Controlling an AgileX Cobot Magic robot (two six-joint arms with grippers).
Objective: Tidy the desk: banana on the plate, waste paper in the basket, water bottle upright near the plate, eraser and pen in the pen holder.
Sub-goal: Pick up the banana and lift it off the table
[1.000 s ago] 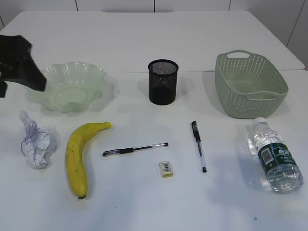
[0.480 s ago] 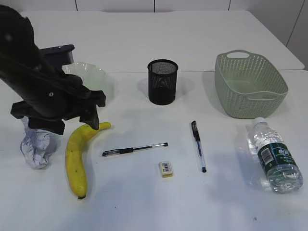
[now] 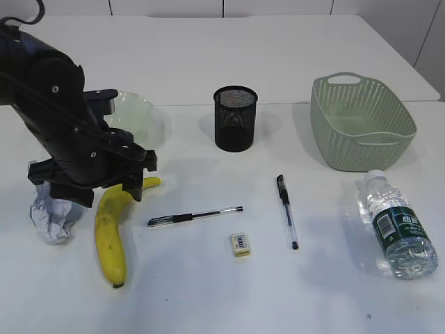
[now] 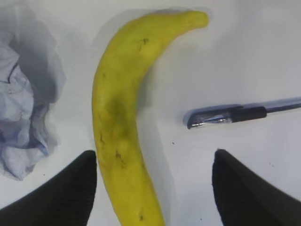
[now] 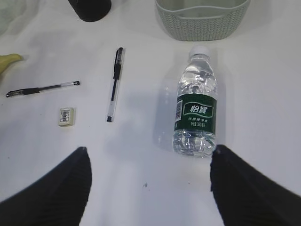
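A white table (image 3: pixel 292 62) holds everything. The left arm (image 3: pixel 59 132) hangs over its left side, hiding part of the green plate (image 3: pixel 139 115). The left gripper (image 4: pixel 153 188) is spread wide above the banana (image 3: pixel 110 229), holding nothing. The basket (image 3: pixel 361 125) sits far right, the water bottle (image 3: pixel 400 229) lying near it. Crumpled waste paper (image 3: pixel 49 219) lies left of the banana. The pen holder (image 3: pixel 235 118) stands centre. Two pens (image 3: pixel 195 216) (image 3: pixel 286 209) and the eraser (image 3: pixel 240 243) lie nearer. The right gripper (image 5: pixel 148 188) is open above bare table, near the bottle.
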